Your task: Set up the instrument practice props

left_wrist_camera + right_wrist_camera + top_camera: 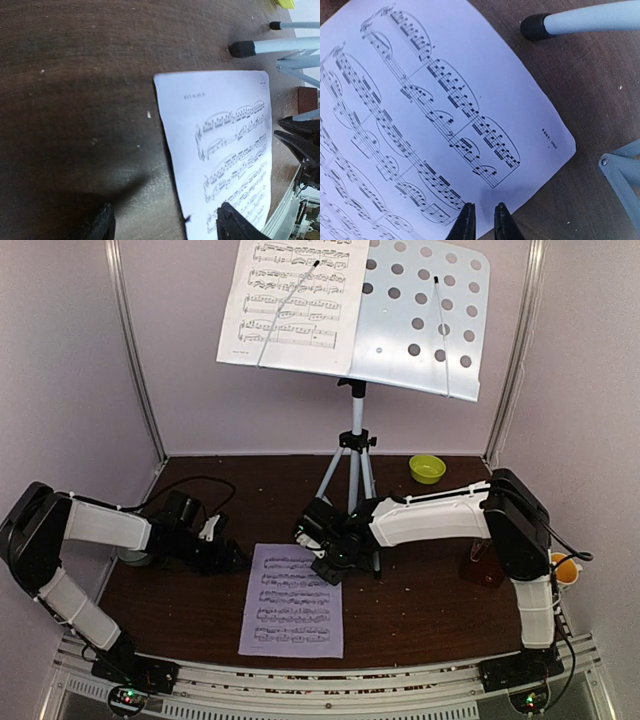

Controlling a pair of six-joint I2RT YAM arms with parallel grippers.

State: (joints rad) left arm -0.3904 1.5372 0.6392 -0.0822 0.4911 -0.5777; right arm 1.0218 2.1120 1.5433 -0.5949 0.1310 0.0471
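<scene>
Sheet-music page (292, 600) lies flat on the table (420, 615), long axis running near to far. Right gripper (483, 214), the nearer, sits at its far right corner, fingers almost together; grasp cannot be told. Left gripper (165, 222) gapes at the left edge.

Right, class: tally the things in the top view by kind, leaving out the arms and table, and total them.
Sheet-music pages: 2
Music stand: 1
Red-brown metronome, partly hidden: 1
Yellow-green bowl: 1
Mug: 1
Pale bowl or cup, partly hidden: 1
Total: 7
</scene>
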